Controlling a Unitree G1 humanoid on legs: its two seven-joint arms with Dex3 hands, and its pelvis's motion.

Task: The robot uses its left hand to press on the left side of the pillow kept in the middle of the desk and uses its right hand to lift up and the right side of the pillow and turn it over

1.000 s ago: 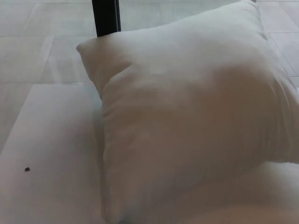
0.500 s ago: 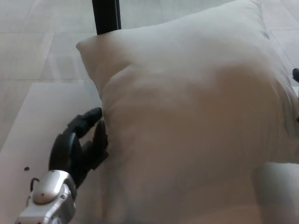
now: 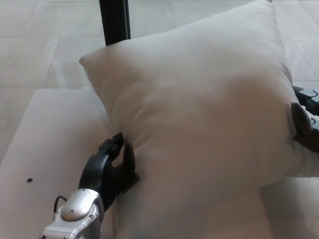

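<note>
A big white pillow (image 3: pixel 209 124) lies on the pale desk (image 3: pixel 50 149) and fills most of the head view, its far right corner raised toward the top. My left hand (image 3: pixel 112 167) comes in from the lower left. Its fingers (image 3: pixel 110 147) are apart and push into the pillow's left edge, denting it, with nothing held between them. My right hand (image 3: pixel 304 124) shows only partly at the picture's right edge, touching the pillow's right side where the fabric is pinched in. The picture's edge cuts off the rest of that hand.
A black post (image 3: pixel 114 20) stands behind the pillow's far left corner, over a tiled floor (image 3: pixel 40 45). A small dark speck (image 3: pixel 30 180) lies on the desk at the left. The desk's left edge runs diagonally near the picture's left side.
My left hand has come in and moved right and forward into the pillow's left edge. My right hand has appeared at the pillow's right side. The pillow's left edge is now dented.
</note>
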